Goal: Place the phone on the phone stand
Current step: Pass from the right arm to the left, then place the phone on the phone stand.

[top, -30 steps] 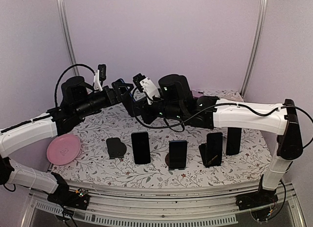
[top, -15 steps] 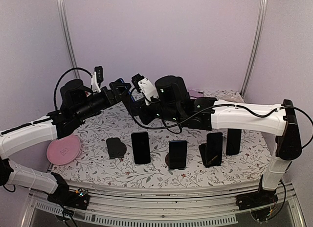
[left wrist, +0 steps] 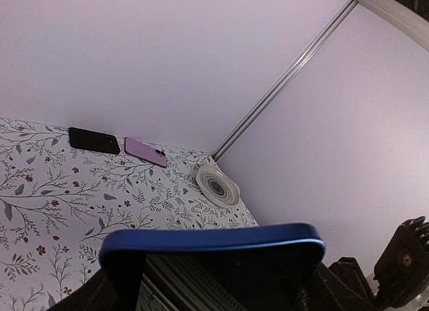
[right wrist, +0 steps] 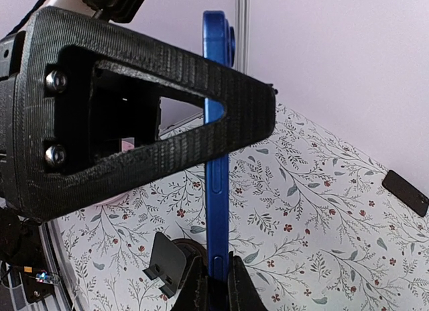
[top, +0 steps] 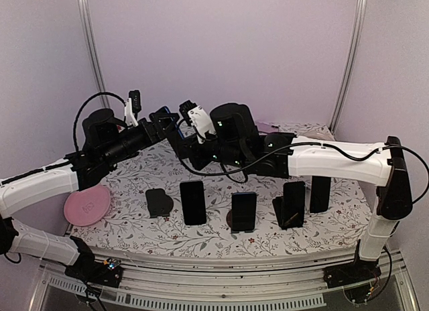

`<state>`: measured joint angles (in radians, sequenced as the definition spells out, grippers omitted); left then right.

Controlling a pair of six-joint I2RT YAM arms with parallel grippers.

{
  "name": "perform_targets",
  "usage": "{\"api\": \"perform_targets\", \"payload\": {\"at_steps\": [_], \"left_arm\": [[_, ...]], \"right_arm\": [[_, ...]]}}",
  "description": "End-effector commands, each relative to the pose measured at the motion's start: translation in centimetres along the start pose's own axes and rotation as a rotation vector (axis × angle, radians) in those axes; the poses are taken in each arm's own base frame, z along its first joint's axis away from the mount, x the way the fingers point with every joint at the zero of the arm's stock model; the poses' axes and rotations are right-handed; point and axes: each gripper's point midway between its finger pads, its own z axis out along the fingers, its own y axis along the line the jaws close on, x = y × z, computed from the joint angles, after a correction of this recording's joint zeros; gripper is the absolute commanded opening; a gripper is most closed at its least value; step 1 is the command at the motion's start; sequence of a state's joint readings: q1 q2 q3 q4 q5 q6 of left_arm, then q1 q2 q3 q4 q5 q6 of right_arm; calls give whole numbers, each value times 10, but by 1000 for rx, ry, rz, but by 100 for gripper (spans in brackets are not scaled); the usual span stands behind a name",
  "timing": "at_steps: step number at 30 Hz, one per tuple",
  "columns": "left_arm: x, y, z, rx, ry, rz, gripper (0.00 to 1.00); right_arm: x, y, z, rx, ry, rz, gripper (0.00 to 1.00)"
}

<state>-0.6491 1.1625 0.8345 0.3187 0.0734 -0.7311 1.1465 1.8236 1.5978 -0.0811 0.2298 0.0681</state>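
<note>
Pinching the lower end of the blue phone (right wrist: 216, 204), the right tool (right wrist: 216, 282) is clamped shut on it and holds it upright above the flowered surface (right wrist: 322, 210). The left tool (top: 167, 120) flanks the phone's upper part, one finger (right wrist: 134, 56) crossing in front of it; I cannot tell whether it grips. Below, in the near row, a black stand (top: 159, 202) sits at the left, and a round-based stand (top: 234, 224) carries a dark phone (top: 243, 209). A pink plate (top: 87, 205) lies at the left edge. A black handset (left wrist: 94, 140) and a pink handset (left wrist: 145, 152) lie by the far wall.

Stands (top: 159, 202) and phones (top: 193, 202) crowd the table's (top: 134, 238) front.
</note>
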Motion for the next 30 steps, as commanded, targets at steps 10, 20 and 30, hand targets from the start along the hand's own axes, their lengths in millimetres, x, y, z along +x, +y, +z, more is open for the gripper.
{"api": "perform_targets", "payload": {"at_steps": [10,20,30], "left_arm": [[-3,-6,-6,5,-19,5,33],[-6,3,-21,-59,-37,26,32],[2,30,-42,-194,-23,49,32]], "right_arm": [[-26,8,-4,-12,-73,17,46],[-32,-7,-24,18,-102,51,99],[-35,-33,-55,45,-96,139,99]]}}
